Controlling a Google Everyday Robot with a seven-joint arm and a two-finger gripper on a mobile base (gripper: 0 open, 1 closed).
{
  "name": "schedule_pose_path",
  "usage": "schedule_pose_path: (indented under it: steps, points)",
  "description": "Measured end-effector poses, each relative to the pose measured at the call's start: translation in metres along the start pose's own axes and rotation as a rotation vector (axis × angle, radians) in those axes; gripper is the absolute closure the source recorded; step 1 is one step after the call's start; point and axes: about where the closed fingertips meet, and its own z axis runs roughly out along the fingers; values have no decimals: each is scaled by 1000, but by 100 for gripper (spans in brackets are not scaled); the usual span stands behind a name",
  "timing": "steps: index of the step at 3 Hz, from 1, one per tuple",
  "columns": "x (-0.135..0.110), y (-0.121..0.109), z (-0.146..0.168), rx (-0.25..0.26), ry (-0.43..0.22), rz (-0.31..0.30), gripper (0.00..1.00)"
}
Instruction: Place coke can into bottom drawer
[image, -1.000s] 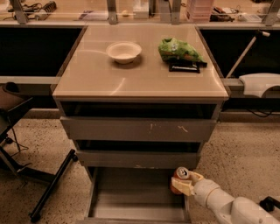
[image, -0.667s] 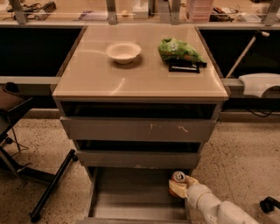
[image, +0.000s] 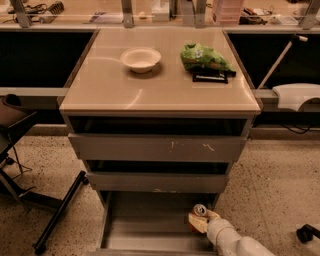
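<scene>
— Well, how will that coke can (image: 199, 214) handle?

— Lightly, I'd judge. It is thin aluminium: stiff enough along its height, easy to dent across the wall, and smooth enough to slip. The best hold is across the middle of the body, away from the silver top.

— And where is it?

— Low in the frame, a little right of centre, at the right end of the bottom drawer (image: 145, 230), silver top towards the camera and slightly tilted. Whether it touches the drawer floor, I cannot tell.

— The gripper (image: 199, 223)?

— Closed around the can's body, coming in on the white arm (image: 232, 242) from the lower right corner.

— What is close by?

— Just above the can, the plain middle drawer front (image: 157, 181) overhangs the back of the open tray, so lifting straight up there risks a knock. The drawer's right side wall is just beside the can too. Higher up sits the scratched drawer front (image: 157, 147).

— Anything farther out?

— On the cabinet top (image: 160, 95), a white bowl (image: 141, 59) and a green snack bag (image: 204, 56) lying on a black flat object (image: 210, 76), all well apart from the can. A black chair leg (image: 57, 212) crosses the floor at lower left, clear of the drawer.
</scene>
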Motion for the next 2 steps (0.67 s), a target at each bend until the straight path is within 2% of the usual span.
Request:
schedule_pose_path:
  steps: [1, 2]
  points:
    - [25, 2, 12, -5, 34, 22, 100]
    - [90, 8, 53, -25, 128, 86, 100]
